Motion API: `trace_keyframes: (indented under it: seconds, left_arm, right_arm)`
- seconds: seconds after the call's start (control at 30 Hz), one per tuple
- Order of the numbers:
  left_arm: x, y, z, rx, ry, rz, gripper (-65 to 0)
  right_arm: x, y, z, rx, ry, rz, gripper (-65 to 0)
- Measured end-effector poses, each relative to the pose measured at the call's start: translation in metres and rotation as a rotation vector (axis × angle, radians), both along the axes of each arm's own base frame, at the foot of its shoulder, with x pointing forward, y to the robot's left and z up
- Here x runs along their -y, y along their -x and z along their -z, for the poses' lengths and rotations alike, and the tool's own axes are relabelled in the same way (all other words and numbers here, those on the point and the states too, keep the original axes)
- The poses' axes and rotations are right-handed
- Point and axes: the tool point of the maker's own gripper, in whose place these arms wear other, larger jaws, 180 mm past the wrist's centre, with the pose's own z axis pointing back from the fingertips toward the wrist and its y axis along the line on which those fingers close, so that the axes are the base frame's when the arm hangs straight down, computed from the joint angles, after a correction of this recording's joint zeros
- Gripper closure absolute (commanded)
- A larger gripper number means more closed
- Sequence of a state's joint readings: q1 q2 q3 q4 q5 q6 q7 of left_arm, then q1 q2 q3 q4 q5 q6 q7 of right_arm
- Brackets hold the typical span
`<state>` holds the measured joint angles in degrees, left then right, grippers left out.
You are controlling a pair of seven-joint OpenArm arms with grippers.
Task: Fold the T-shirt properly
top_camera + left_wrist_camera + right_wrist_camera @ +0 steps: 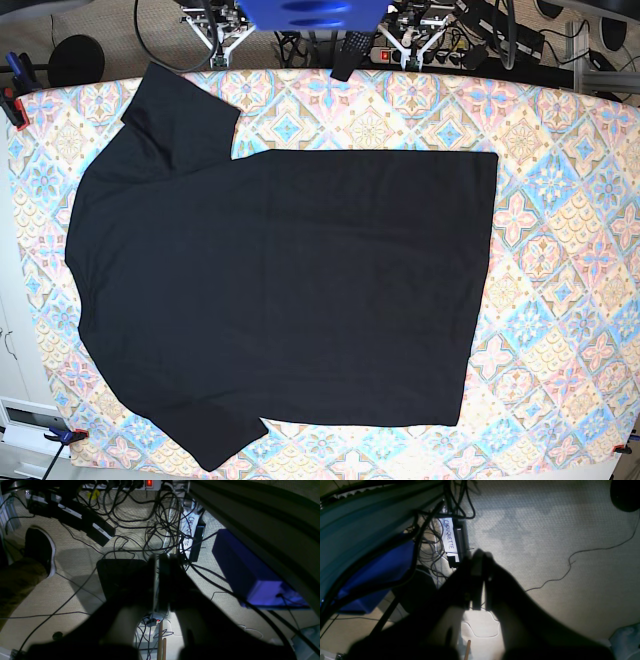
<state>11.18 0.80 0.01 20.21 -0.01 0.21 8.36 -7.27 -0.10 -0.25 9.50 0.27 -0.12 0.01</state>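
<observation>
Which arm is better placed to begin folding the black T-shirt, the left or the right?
Probably the right. The T-shirt has its sleeves at the base view's left, the right arm's side. The right gripper and left gripper are both shut, over the floor.

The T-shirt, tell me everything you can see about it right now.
The T-shirt is plain black, matte, soft-looking cloth, spread flat and unfolded on the patterned tablecloth. In the base view its short sleeves and shoulders lie toward the left, one sleeve at the top edge and one at the bottom, while the straight hem faces right. It looks mostly smooth, with only faint creases. Nothing rests on it and no gripper touches it. No tag or print shows from here.
</observation>
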Motion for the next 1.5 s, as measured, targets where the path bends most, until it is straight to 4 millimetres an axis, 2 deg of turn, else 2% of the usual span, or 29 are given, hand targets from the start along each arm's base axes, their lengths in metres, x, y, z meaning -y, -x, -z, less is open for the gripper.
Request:
trace_keyframes:
  seconds: [0.13, 0.23, 0.3, 0.4, 0.5, 0.67, 0.8, 0.9, 0.97, 1.03, 1.13, 1.2, 1.27, 1.4, 1.5]
  left_arm:
    - [-0.005, 0.003, 0.0, -0.004, -0.008, 0.002, -1.1]
    - [-0.015, 0.019, -0.001, -0.023, -0.02, 0.006, -1.1]
    - [-0.031, 0.041, -0.003, -0.053, -0.044, 0.012, -1.1]
    - [-0.052, 0.077, -0.008, -0.117, -0.075, 0.021, -1.1]
    - [-0.075, 0.095, -0.012, -0.143, -0.109, 0.033, -1.1]
    - [-0.1, 0.092, -0.017, -0.066, -0.147, 0.055, -1.0]
    - [-0.109, 0.123, -0.027, -0.065, -0.158, 0.072, -0.9]
    - [-0.117, 0.136, -0.04, -0.036, -0.169, 0.094, -0.9]
    - [-0.121, 0.131, -0.05, 0.01, -0.17, 0.116, -0.9]
    - [-0.121, 0.116, -0.063, 0.095, -0.174, 0.137, -0.9]
    - [-0.117, 0.1, -0.084, 0.183, -0.158, 0.166, -0.9]
    - [-0.113, 0.096, -0.098, 0.219, -0.153, 0.176, -0.9]
    - [-0.107, 0.095, -0.11, 0.237, -0.142, 0.183, -0.9]
    - [-0.1, 0.069, -0.148, 0.349, -0.119, 0.241, -1.0]
    - [-0.098, 0.042, -0.18, 0.441, -0.116, 0.254, -1.1]
  right_arm:
    - [0.003, 0.004, 0.0, -0.006, 0.004, -0.001, 0.0]
    - [0.016, 0.017, -0.001, -0.018, 0.021, -0.004, 0.0]
    - [0.023, 0.035, -0.003, -0.038, 0.038, -0.006, 0.0]
    - [0.026, 0.077, -0.009, -0.101, 0.041, -0.008, 0.0]
    - [0.032, 0.102, -0.017, -0.11, 0.042, -0.02, 0.0]
    - [0.062, 0.098, -0.032, -0.016, 0.106, -0.044, 0.0]
    - [0.073, 0.112, -0.047, -0.001, 0.114, -0.072, 0.0]
    - [0.094, 0.115, -0.065, 0.036, 0.15, -0.107, 0.0]
    - [0.114, 0.108, -0.079, 0.08, 0.194, -0.061, 0.0]
    - [0.129, 0.1, -0.095, 0.143, 0.228, 0.008, 0.0]
    - [0.134, 0.098, -0.118, 0.191, 0.235, 0.05, 0.0]
    - [0.133, 0.098, -0.132, 0.216, 0.235, 0.061, 0.0]
    - [0.141, 0.094, -0.147, 0.236, 0.255, 0.058, 0.0]
    - [0.169, 0.063, -0.188, 0.353, 0.333, 0.033, 0.0]
    - [0.175, 0.043, -0.218, 0.432, 0.361, 0.009, 0.0]
